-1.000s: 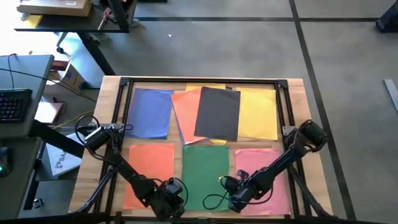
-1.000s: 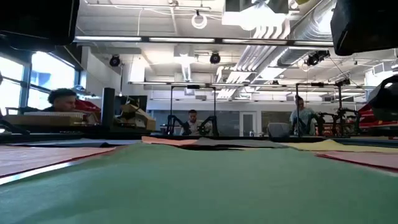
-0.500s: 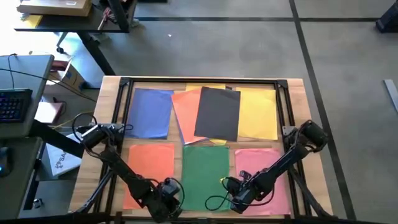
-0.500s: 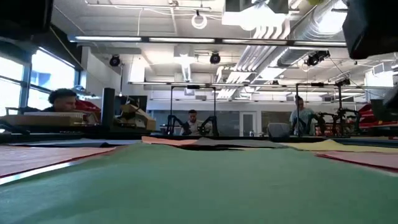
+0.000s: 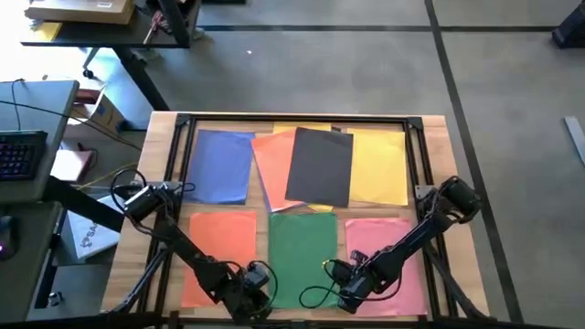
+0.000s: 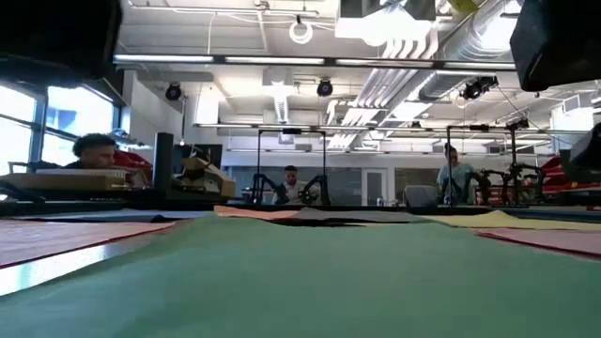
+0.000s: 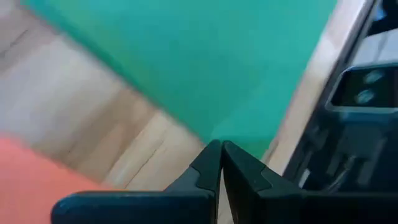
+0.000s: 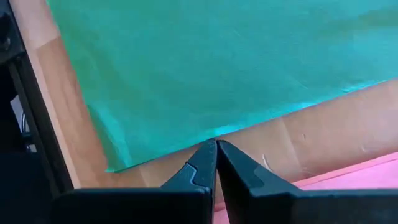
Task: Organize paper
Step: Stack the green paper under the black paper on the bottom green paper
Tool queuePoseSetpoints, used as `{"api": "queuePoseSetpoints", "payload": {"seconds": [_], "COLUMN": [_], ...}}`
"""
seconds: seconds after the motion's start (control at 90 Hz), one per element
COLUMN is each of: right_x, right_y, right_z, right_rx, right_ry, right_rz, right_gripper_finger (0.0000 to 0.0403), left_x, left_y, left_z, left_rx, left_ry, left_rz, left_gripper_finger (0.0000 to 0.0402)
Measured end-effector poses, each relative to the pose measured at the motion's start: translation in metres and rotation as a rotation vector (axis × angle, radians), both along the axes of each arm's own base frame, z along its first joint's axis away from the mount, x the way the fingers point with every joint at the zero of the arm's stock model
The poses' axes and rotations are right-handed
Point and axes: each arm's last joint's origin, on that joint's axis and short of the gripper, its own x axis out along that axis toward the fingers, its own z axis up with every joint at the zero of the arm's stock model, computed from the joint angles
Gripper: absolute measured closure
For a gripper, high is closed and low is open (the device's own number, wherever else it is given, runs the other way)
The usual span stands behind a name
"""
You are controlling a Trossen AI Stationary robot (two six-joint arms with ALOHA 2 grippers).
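Coloured paper lies flat on the wooden table. The far row holds a blue sheet [image 5: 221, 164], a tilted orange sheet [image 5: 272, 169], a dark grey sheet [image 5: 320, 164] lying over its neighbours, and a yellow sheet [image 5: 382, 164]. The near row holds an orange sheet [image 5: 219, 242], a green sheet [image 5: 302, 245] and a pink sheet [image 5: 384, 239]. My left gripper [image 5: 259, 279] is shut, its tips at the green sheet's near left corner [image 7: 214, 134]. My right gripper [image 5: 340, 285] is shut, its tips at the green sheet's right edge near the near corner [image 8: 214, 135]. My left gripper's shut fingertips [image 7: 211, 155] meet the green sheet's near left corner, slanting down from the near side. Whether they pinch it or only touch it, I cannot tell. My right gripper's shut fingertips [image 8: 208, 155] meet the green sheet's right edge; whether paper lies between them cannot be told.
A dark metal frame [image 5: 183, 137] runs around the table's work area. Strips of bare wood [image 8: 311, 140] show between the near sheets. Beyond the table are desks, other robot stations and people [image 6: 94, 150].
My left gripper has swayed slightly toward the table's left edge and come back. In the low view a little more bare wood shows along the green sheet's left side.
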Motion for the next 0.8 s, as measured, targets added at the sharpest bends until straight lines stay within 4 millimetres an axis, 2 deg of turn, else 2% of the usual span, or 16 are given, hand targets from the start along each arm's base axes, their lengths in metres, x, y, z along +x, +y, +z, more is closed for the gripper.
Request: {"api": "queuePoseSetpoints", "payload": {"seconds": [0.4,0.522,0.8], "right_x": [-0.008,-0.007,0.001], "right_y": [0.0,0.0,-0.006], "right_z": [0.012,0.008,0.001], "right_rx": [-0.022,-0.03,-0.049], "right_ry": [-0.018,-0.01,-0.002], "right_rz": [-0.021,-0.025,-0.028], "right_gripper_finger": [0.0403,0.0403,0.0403], "left_x": [-0.008,-0.011,-0.007], "left_y": [-0.004,-0.003,-0.002], "left_z": [0.007,0.003,-0.004], "left_rx": [-0.016,-0.033,-0.034], "left_ry": [0.008,0.071,0.067], "left_rz": [0.021,0.017,0.02], "left_gripper_finger": [0.0402,0.0402,0.0402]}}
